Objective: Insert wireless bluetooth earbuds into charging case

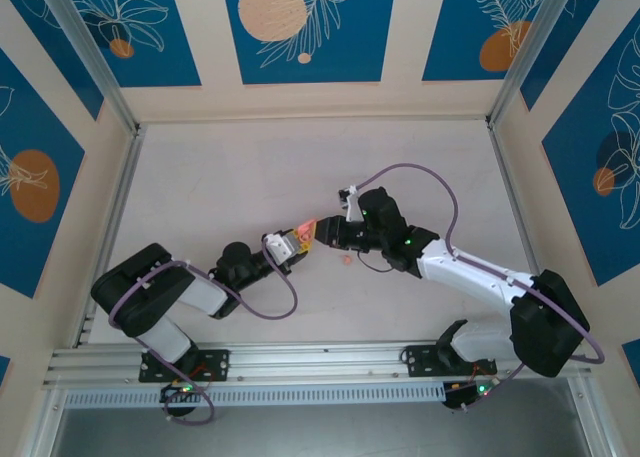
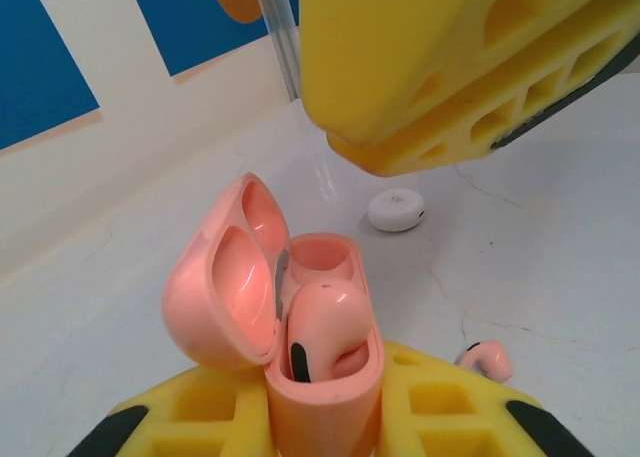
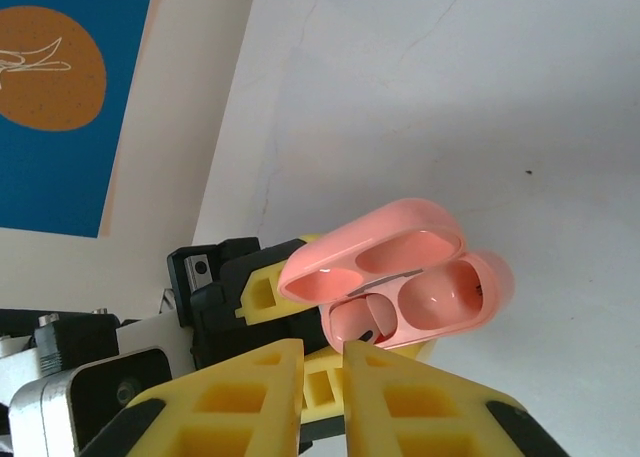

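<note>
The charging case (image 2: pixel 322 397) is standing upright with its lid (image 2: pixel 225 292) swung open to the left. One earbud (image 2: pixel 322 322) is sitting in the nearer pocket, its rounded head poking above the rim. The farther pocket (image 2: pixel 325 257) is lying empty.

The second earbud (image 2: pixel 487 360) is lying loose on the pale bench (image 2: pixel 540 257), just to the right of the case and apart from it. A flat white disc (image 2: pixel 397 211) is resting farther back on the same surface. Cream walls with blue leaf-patterned panels (image 1: pixel 300 27) are enclosing the bench on three sides, and an aluminium rail (image 1: pixel 300 362) is running along the near edge by the arm bases.

The left pincer (image 2: pixel 320 427) is clamping the lower body of the case between its yellow fingers, holding it above the bench near the middle. The right pincer (image 3: pixel 322 387) is hovering close over the open case. Its fingers are parted by a narrow slit, gripping nothing and not touching the case.
</note>
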